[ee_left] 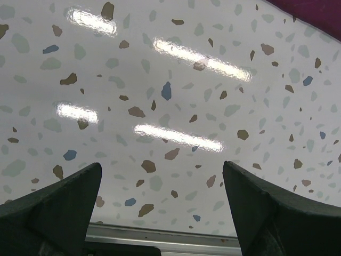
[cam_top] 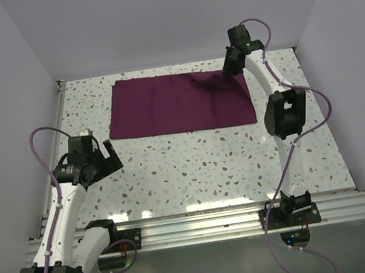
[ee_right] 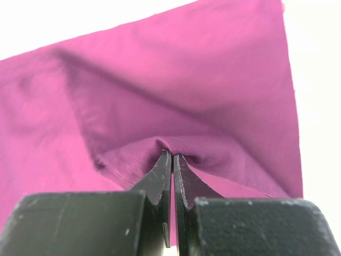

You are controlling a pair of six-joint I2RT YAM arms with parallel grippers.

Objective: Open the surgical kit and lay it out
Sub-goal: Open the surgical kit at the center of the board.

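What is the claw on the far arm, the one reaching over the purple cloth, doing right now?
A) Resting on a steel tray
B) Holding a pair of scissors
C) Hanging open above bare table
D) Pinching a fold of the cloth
D: the right claw is shut on a bunched fold of the purple cloth.

cloth (cam_top: 177, 103): 1, maroon | table (cam_top: 209, 174): 1, speckled | arms: 2 | grippers: 2, left gripper (cam_top: 109, 162), right gripper (cam_top: 229, 69) | purple cables: 2, one per arm | steel tray, instruments: none visible
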